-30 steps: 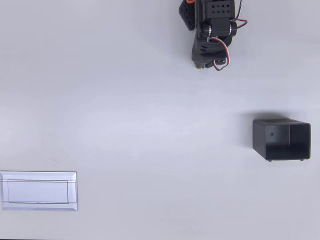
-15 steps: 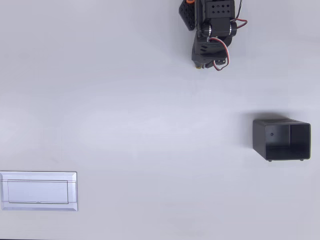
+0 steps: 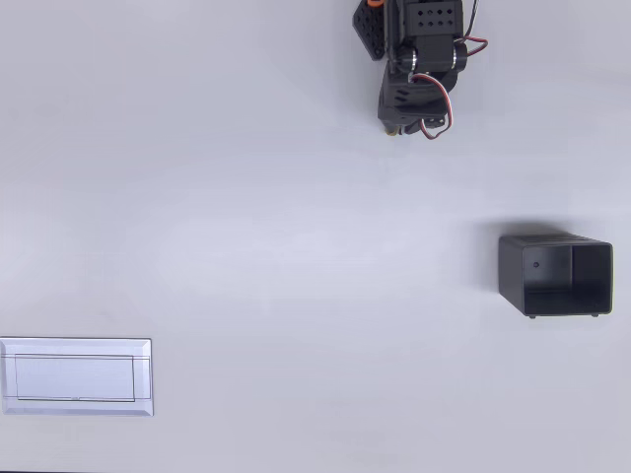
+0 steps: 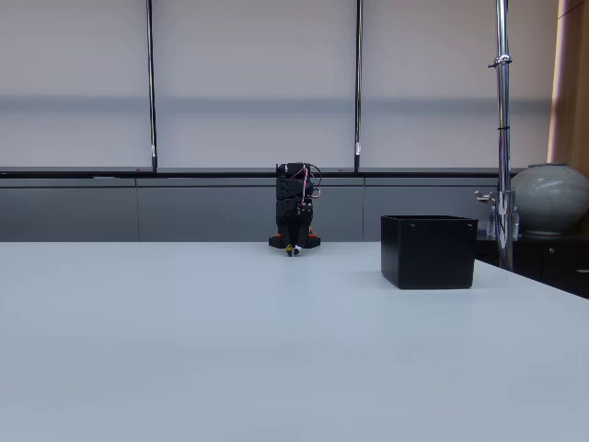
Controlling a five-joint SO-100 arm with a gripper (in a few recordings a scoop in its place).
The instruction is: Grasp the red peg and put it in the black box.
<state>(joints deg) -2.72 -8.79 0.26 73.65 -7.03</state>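
Arm folded upright at the far edge of the worktop (image 4: 230, 350). Hand (image 4: 294, 248) points down, tip at or just above the surface; too small to tell how its fingers stand. Black box (image 4: 429, 250) stands upright on the worktop, right of the hand and nearer the camera, well apart from it.

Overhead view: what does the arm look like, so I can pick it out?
The arm is black and blocky, with an orange part at its upper left, looping red and white cables on its right side, and a grid of small holes on top. The claw shows a small yellowish tip.
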